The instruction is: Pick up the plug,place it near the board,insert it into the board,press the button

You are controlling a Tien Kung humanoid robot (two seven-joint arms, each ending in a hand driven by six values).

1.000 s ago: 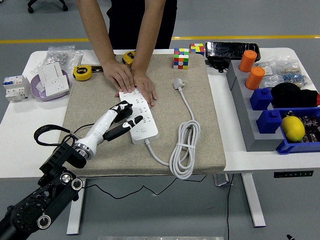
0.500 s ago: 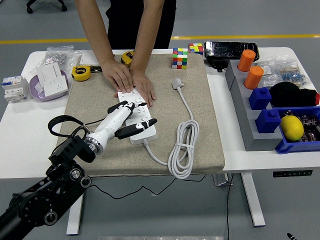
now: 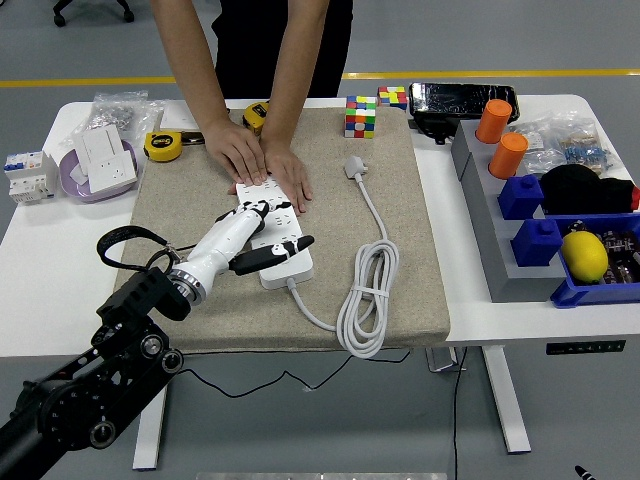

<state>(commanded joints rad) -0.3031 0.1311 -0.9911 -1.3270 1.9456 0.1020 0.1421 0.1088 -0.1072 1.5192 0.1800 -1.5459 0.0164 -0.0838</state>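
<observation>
Two hands of a person press flat on the far end of the white board, which lies on the grey mat of the worktop. One robot hand, the left hand, rests over the near half of the board with its fingers spread and holding nothing; the thumb side points to the right along the near end of the board. The right arm is not visible. Contrary to the task order, the plug is not yet picked up: it lies on the mat to the right of the board, at the far end, well apart from the robot hand, and its white cable runs toward the near edge, makes a coil, and comes back to the board. I judge the plug to be light, hard and a little smooth, while the cable is soft but springy and will pull on it. The best hold is probably on the two flat sides of the plug body, not on the cable, with the pins kept free.
</observation>
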